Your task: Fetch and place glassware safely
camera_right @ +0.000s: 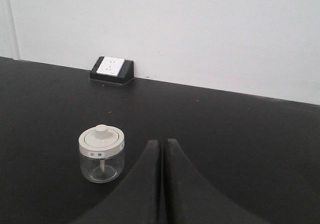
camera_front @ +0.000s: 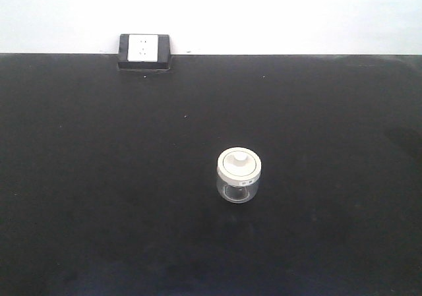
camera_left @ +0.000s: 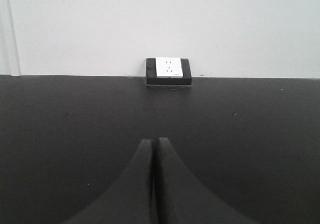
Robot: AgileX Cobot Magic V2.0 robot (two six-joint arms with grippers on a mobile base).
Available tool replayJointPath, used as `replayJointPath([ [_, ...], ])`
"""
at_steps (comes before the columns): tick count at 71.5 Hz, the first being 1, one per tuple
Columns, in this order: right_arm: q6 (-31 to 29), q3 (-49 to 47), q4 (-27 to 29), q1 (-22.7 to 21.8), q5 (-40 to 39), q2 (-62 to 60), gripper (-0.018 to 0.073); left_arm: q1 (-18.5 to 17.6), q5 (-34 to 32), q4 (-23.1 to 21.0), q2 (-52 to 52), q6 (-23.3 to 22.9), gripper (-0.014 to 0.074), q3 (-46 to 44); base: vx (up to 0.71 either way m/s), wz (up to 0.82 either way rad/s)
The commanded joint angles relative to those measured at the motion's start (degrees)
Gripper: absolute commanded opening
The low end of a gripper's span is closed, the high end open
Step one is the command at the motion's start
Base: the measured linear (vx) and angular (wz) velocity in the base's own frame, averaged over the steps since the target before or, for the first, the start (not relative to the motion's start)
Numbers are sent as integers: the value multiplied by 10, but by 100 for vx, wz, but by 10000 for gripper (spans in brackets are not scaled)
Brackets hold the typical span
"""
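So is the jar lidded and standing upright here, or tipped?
Lidded and upright. The glass jar stands on its base on the black table, white lid seated level on top, knob up. Neither gripper touches it.

We count one jar (camera_front: pixel 238 175), a little right of centre in the front view and at lower left in the right wrist view. It has one lid (camera_front: pixel 239 163), and that lid has one knob (camera_front: pixel 241 156). We count one socket box (camera_front: pixel 145 51) at the upper left of the front view, upper centre in the left wrist view. We see one table (camera_front: pixel 99 177) and one wall (camera_front: pixel 297 12). We count two grippers: the left gripper (camera_left: pixel 154 143) at bottom centre of its view, and the right gripper (camera_right: pixel 163 144) at bottom centre of its own.
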Motion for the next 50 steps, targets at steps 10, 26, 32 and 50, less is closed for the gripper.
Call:
replayJointPath([
  [10, -8, -13, -29, -2, -34, 14, -8, 2, -46, -5, -11, -7, -7, 18, 0, 0],
  [26, -8, -13, -32, -31, -25, 14, -8, 2, -46, -5, -11, -7, -7, 18, 0, 0],
  [32, -7, -13, -36, -36, -19, 14, -8, 2, -46, -5, -11, -7, -7, 18, 0, 0],
  [50, -44, -8, 56, -170, -19, 14, -8, 2, -46, -5, -11, -7, -7, 18, 0, 0],
])
